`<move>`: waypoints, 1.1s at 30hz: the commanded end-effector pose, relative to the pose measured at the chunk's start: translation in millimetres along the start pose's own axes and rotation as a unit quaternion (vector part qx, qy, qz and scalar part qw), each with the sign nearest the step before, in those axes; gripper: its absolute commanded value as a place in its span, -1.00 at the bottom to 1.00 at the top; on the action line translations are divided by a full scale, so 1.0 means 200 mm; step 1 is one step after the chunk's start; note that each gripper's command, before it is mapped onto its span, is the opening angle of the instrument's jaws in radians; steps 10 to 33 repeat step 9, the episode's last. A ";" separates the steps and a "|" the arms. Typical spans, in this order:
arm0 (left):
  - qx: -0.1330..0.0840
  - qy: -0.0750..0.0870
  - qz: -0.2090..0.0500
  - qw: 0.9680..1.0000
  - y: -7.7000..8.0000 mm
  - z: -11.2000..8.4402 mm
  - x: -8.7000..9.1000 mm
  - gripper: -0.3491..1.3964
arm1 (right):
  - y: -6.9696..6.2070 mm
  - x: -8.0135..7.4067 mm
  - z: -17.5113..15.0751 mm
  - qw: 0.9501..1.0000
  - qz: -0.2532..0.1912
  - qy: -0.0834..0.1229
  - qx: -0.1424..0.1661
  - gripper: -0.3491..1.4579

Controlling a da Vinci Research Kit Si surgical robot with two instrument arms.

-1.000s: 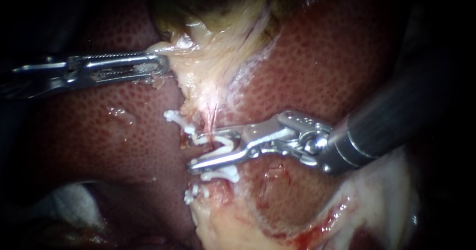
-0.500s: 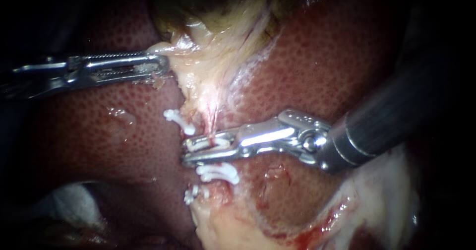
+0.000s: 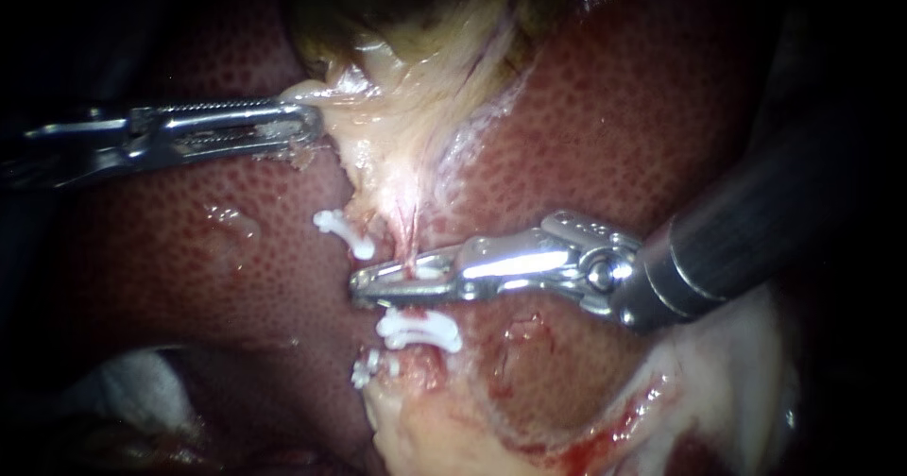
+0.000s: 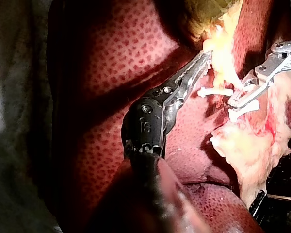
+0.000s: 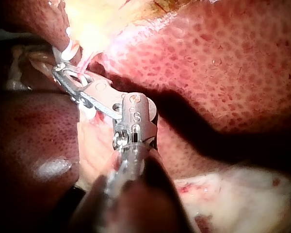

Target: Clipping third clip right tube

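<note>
A thin reddish tube (image 3: 406, 223) runs down from the pale gallbladder tissue (image 3: 406, 127) over the liver (image 3: 605, 127). My right instrument (image 3: 370, 285) lies across the tube, its jaws shut on a white clip (image 3: 422, 271) that wraps it. One white clip (image 3: 342, 231) sits just above these jaws and another (image 3: 417, 331) just below. In the right wrist view the jaws (image 5: 64, 74) hold the clip flat around the tube. My left instrument (image 3: 304, 123) is shut on the edge of the gallbladder tissue, holding it taut, as the left wrist view (image 4: 204, 60) also shows.
A further small white clip (image 3: 369, 366) lies lower, at the edge of pale fatty tissue (image 3: 444, 429). White gauze (image 3: 132, 382) shows at the lower left. Liver surrounds the tube on both sides. The right shaft (image 3: 746, 230) crosses the right side.
My right instrument's jaws have gone from partly open to shut, pressing the white clip flat around the tube. The left instrument has held still.
</note>
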 end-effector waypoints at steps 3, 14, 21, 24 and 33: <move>0.000 0.000 0.000 1.000 0.000 0.000 0.000 -1.00 | 0.000 0.000 0.000 1.000 0.000 0.000 0.000 -1.00; 0.000 0.000 0.000 1.000 0.000 0.000 0.000 -1.00 | 0.000 0.000 0.000 1.000 0.000 0.000 0.000 -1.00; 0.000 0.000 0.000 1.000 0.000 0.000 0.000 -1.00 | 0.000 0.000 0.000 1.000 0.000 0.000 0.000 -1.00; 0.000 0.000 0.000 1.000 0.000 0.000 0.000 -1.00 | 0.000 0.000 0.000 1.000 0.000 0.000 0.000 -1.00; 0.000 0.000 0.000 1.000 0.000 0.000 0.000 -1.00 | 0.000 0.000 0.000 1.000 0.000 0.000 0.000 -1.00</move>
